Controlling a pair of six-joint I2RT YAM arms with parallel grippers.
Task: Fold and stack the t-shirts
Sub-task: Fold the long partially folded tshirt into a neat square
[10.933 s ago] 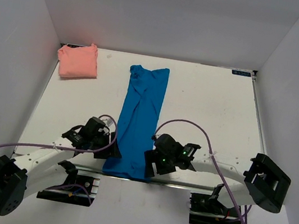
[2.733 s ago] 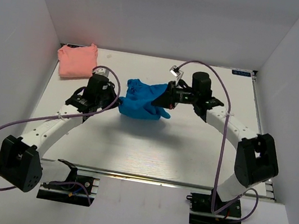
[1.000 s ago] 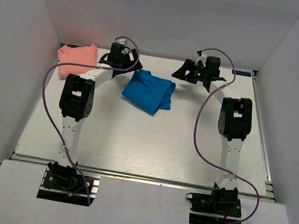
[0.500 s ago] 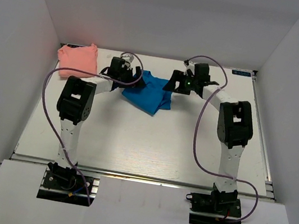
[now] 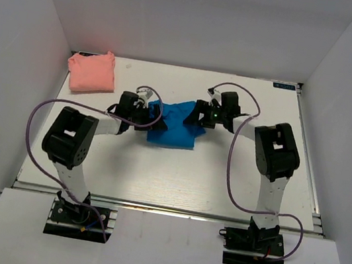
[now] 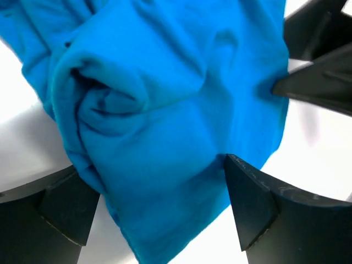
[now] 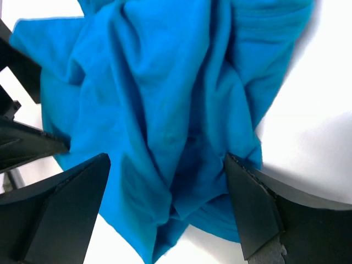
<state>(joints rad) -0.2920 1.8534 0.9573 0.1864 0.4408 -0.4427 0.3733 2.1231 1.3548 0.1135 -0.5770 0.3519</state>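
Observation:
The bright blue t-shirt (image 5: 175, 128) lies as a rumpled folded bundle on the white table, near the centre. My left gripper (image 5: 146, 115) is at its left edge and my right gripper (image 5: 200, 114) is at its upper right edge. In the left wrist view the gripper (image 6: 159, 176) is open, with the blue cloth (image 6: 165, 99) lying between the spread fingers (image 6: 250, 201). In the right wrist view the gripper (image 7: 166, 159) is also open, astride the creased blue cloth (image 7: 165, 93). The salmon pink t-shirt (image 5: 91, 72) sits as a small square bundle at the far left corner.
The white table (image 5: 222, 179) is enclosed by white walls on the left, the back and the right. Purple cables (image 5: 233, 154) loop from both arms over the table. The arm bases stand at the near edge.
Both grippers have come nearer from the back of the table. The blue bundle has shifted with them, a little towards the front and the centre. The pink bundle has not moved.

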